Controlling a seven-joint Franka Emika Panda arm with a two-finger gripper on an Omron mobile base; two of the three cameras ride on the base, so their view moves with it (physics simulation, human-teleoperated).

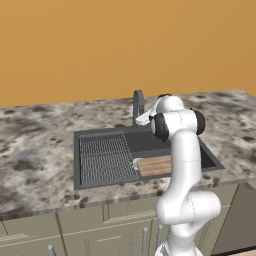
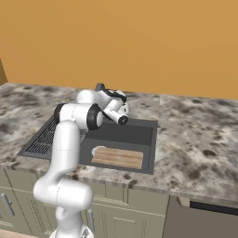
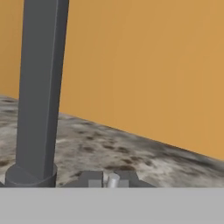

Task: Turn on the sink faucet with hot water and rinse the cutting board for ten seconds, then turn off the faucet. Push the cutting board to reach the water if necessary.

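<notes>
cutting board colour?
Light-brown wood with lengthwise slat lines; the cutting board shows best in the right base view.

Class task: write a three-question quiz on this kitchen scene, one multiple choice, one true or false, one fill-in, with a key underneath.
1. Where does the cutting board lie?
A) on the counter
B) in the sink basin
C) on the ribbed drainboard

2. True or false: water is running from the faucet.

3. Fill in: in the hand view, the gripper is close beside the faucet's ____.

Key
1. B. The board lies flat at the front of the basin.
2. False. No stream shows under the spout in either base view.
3. Base. The faucet's upright column and round foot stand just left of the slightly parted fingertips.
</notes>
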